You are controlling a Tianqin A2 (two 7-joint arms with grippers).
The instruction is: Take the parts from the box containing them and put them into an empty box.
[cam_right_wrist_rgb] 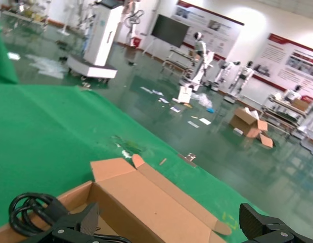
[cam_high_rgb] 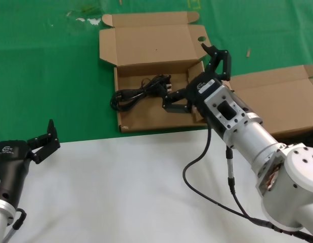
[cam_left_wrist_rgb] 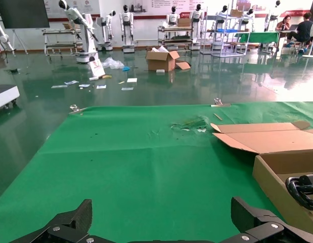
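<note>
1. The right arm is built of silver-grey cylindrical links studded with small dark screws, with a rectangular recess in the wrist block.
2. A black cable loops loosely beneath it, joined by a metal connector.
3. The right tool (cam_high_rgb: 192, 77) is black, with angular linked fingers.
4. The left tool (cam_high_rgb: 44, 137) is black too, on a black wrist bearing a small white logo.

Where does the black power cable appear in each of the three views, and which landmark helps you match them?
Head view: the cable lies in the open box, its loops hanging over one wall.
Left wrist view: cable loops at the picture's edge, over the box wall.
Right wrist view: coil near a corner.
Shared landmark: the box's raised lid.
</note>
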